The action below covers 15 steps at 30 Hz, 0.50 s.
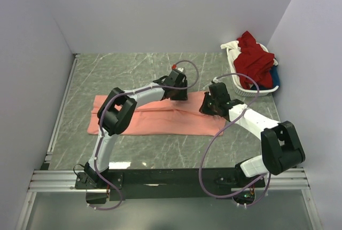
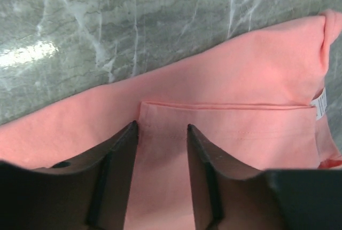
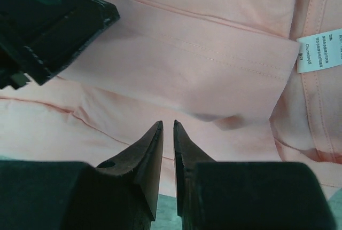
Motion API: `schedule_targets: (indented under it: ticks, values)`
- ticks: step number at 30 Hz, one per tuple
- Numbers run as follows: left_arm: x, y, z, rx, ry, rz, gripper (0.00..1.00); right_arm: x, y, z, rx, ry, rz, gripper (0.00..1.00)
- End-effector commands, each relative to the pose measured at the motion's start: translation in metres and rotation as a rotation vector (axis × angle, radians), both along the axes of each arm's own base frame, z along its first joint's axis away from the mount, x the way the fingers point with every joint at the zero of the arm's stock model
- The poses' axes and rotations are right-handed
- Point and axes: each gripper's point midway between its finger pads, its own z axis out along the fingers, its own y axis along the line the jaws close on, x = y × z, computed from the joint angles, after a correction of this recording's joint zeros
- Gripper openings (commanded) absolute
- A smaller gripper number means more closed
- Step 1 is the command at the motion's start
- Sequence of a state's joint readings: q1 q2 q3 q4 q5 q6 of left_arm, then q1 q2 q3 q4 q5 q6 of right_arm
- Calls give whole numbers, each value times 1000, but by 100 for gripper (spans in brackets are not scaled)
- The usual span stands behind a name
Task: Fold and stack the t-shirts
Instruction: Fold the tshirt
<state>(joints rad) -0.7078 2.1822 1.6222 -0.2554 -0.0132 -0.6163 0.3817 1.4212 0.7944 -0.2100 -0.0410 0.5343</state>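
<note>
The salmon-pink t-shirt (image 1: pixel 155 122) lies spread across the middle of the table, with one sleeve (image 3: pixel 176 59) folded in over the body. Its white neck label (image 3: pixel 319 52) shows at the right. My left gripper (image 2: pixel 161 127) is open and low over the folded sleeve's hem, with cloth lying between its fingers. My right gripper (image 3: pixel 167 123) is at the shirt's near right edge, its jaws almost together, empty just above the pink cloth, which puckers just ahead of the tips. In the top view both grippers (image 1: pixel 179 94) (image 1: pixel 206 107) meet at the shirt's right end.
A white slatted basket (image 1: pixel 251 88) stands at the back right. It holds a dark red shirt (image 1: pixel 254 59), a blue one (image 1: pixel 274 75) and a white one (image 1: pixel 231 45). Grey walls close in the table on three sides. The left arm's gripper body (image 3: pixel 53 22) shows in the right wrist view.
</note>
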Motion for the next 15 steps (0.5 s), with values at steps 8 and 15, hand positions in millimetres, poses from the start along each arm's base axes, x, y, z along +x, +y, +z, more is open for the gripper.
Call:
schedule_targets:
  ticks: [8,15]
  values:
    - [-2,-18,44,-69,-83,-57,19,6,-4,30,3,-91,-23,20]
    - [-22,-19,70,-120,-121,-90,7,8,-11,35,-12,-108,-51,20]
